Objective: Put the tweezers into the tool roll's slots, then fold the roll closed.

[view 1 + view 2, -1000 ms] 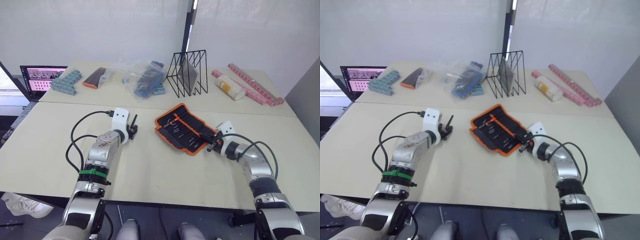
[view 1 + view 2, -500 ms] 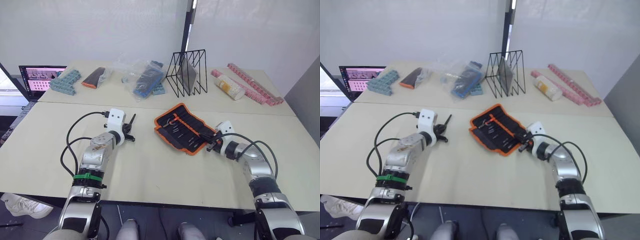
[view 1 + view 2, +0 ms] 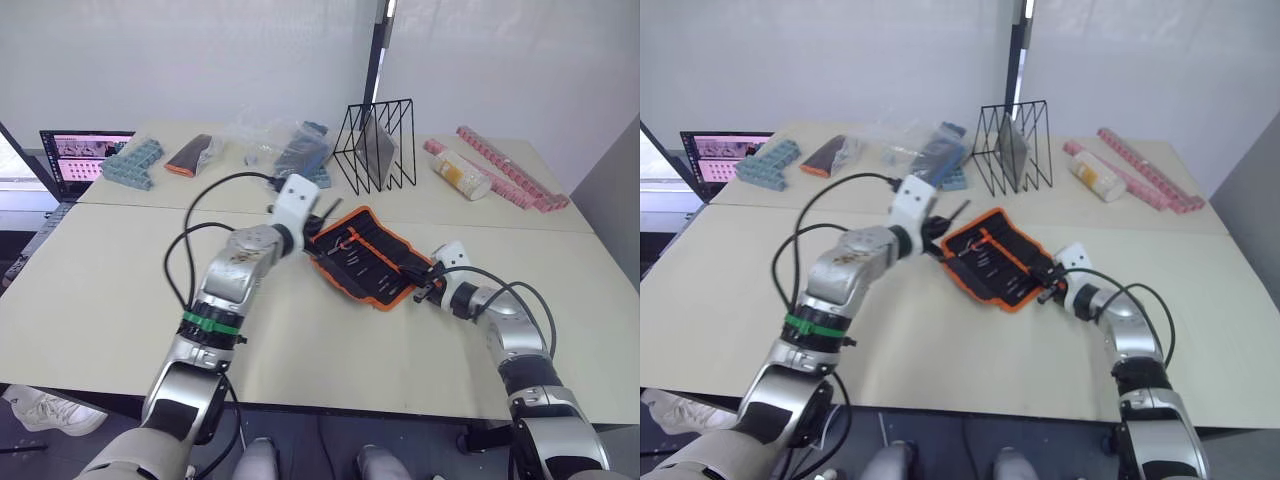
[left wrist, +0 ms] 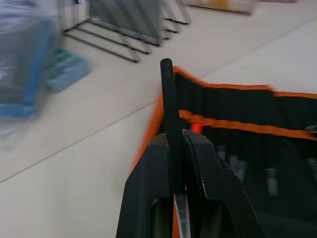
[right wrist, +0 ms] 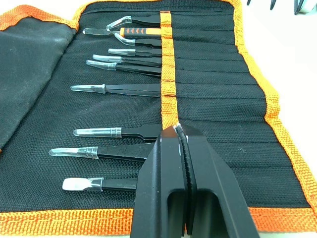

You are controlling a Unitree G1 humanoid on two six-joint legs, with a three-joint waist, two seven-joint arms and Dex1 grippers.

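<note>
The tool roll (image 3: 375, 262) lies open on the table, black with orange trim. Several tweezers (image 5: 124, 89) with clear tip caps sit in its slots. My left gripper (image 3: 938, 228) hovers at the roll's left corner, shut on one thin black tweezer (image 4: 168, 99) that sticks out past its fingertips. In the left wrist view the roll's orange edge (image 4: 225, 87) lies just beyond that tweezer. My right gripper (image 3: 425, 283) is shut at the roll's right end, its tips over the fabric; whether it pinches the fabric I cannot tell.
A black wire rack (image 3: 375, 145) stands behind the roll. Along the back lie clear bags of blue parts (image 3: 290, 150), a black-and-orange pouch (image 3: 190, 155), teal blocks (image 3: 132, 165), a laptop (image 3: 75, 155), a tube (image 3: 460, 175) and pink strips (image 3: 510, 170).
My left arm has swung right and forward from the table's left-middle to the roll's left corner, carrying the tweezer. The right gripper and the roll have stayed put.
</note>
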